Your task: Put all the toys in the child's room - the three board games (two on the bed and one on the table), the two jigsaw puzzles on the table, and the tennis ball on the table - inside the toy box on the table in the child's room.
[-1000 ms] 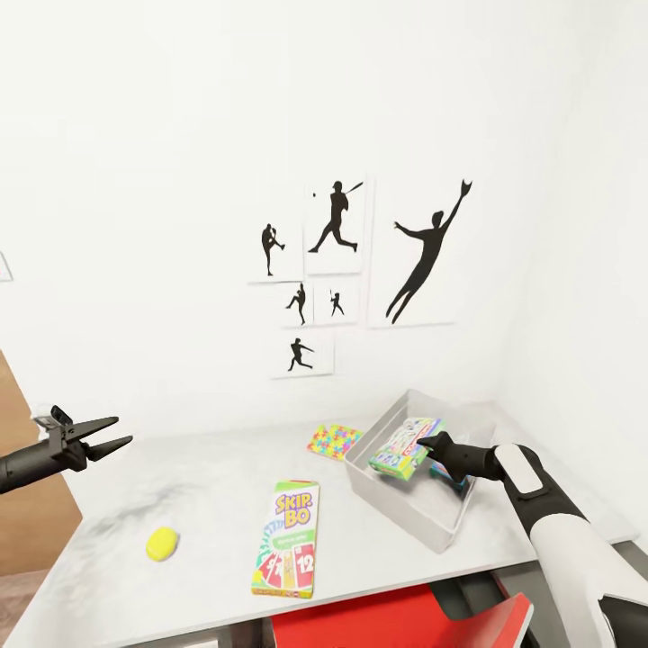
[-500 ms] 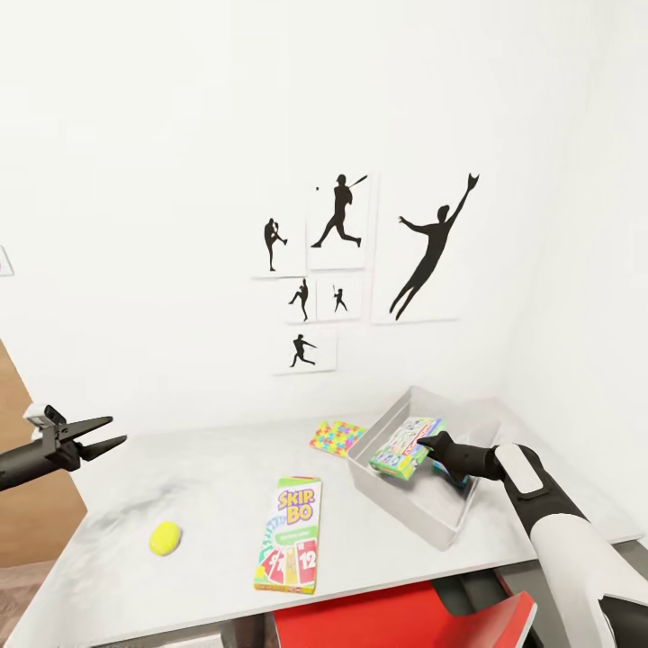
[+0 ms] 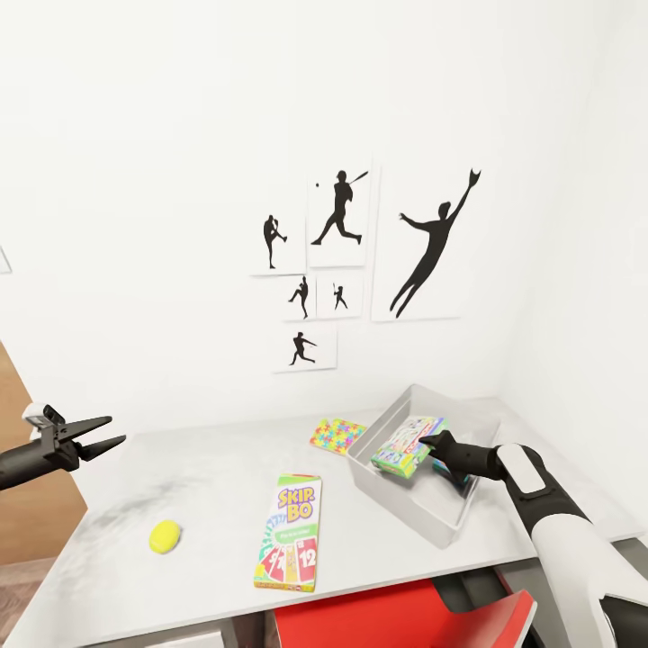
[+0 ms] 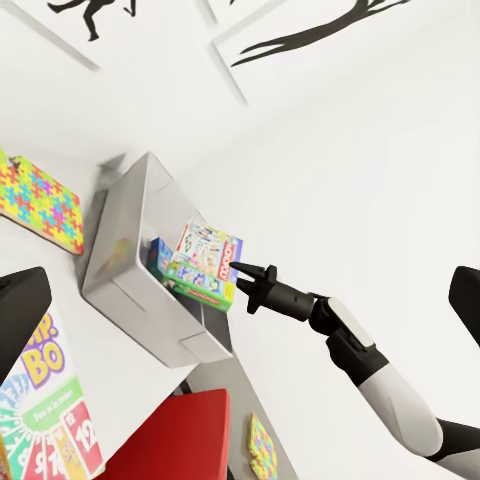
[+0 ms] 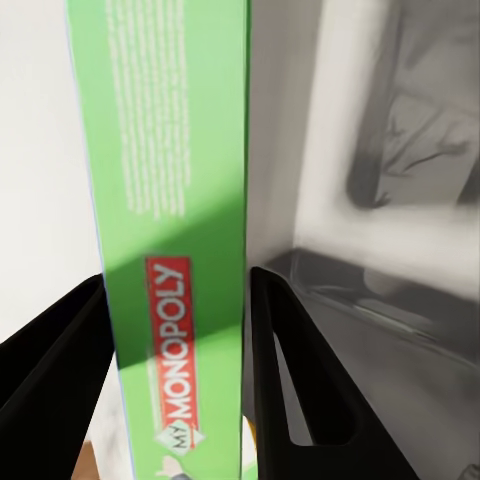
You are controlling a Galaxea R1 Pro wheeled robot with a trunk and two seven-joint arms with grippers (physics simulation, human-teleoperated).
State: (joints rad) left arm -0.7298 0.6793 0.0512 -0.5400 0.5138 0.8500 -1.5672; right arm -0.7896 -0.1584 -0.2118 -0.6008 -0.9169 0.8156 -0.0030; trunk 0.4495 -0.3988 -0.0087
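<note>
Clamped edgewise between the fingers of the right tool (image 3: 434,443) is a board game (image 3: 407,445) whose green edge reads MY MONOPOLY in the right wrist view; it is held tilted over the open toy box (image 3: 423,520), where another colourful box (image 4: 160,262) is partly seen. On the pale worktop (image 3: 207,490) the SKIP BO game (image 3: 290,533) lies flat just beside the toy box, a jigsaw puzzle (image 3: 336,434) behind it, the tennis ball (image 3: 165,536) well apart. The left tool (image 3: 97,434) is held spread wide over the worktop's far-left edge.
</note>
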